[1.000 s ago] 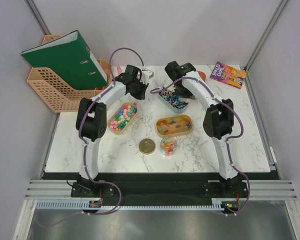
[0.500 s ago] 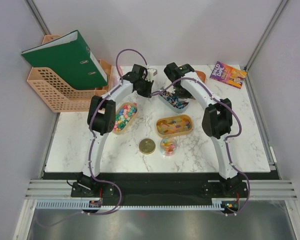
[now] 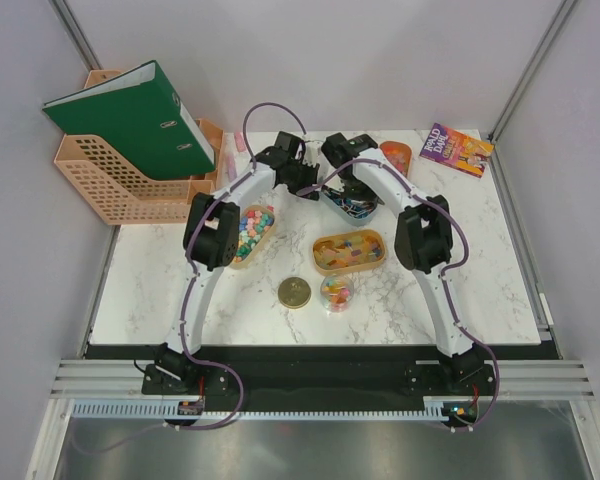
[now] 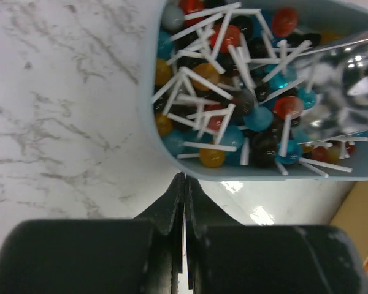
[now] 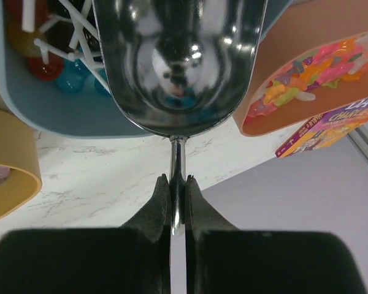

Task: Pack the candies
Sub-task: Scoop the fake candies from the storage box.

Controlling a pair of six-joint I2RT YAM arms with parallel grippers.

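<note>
Mixed-colour, bite-sized candies (image 3: 246, 230) fill an oval tan plastic tray (image 3: 252, 256) left of the surface's centre. The right pincer (image 5: 178, 184) pinches the thin handle of an empty silver metal scoop (image 5: 178, 61) above a blue-grey plastic tray (image 4: 233, 173) of lollipops (image 4: 233, 104) near the far edge. The left pincer (image 4: 184, 184), pressed together and empty, sits just beside that tray's rim. The candies look light, hard and prone to rolling, so they are probably best lifted by scoop rather than pinched singly.

place: robot test booth | cues: grey panel walls (image 3: 380, 60), aluminium frame rails (image 3: 310, 378), marble tabletop (image 3: 150, 290)
</note>
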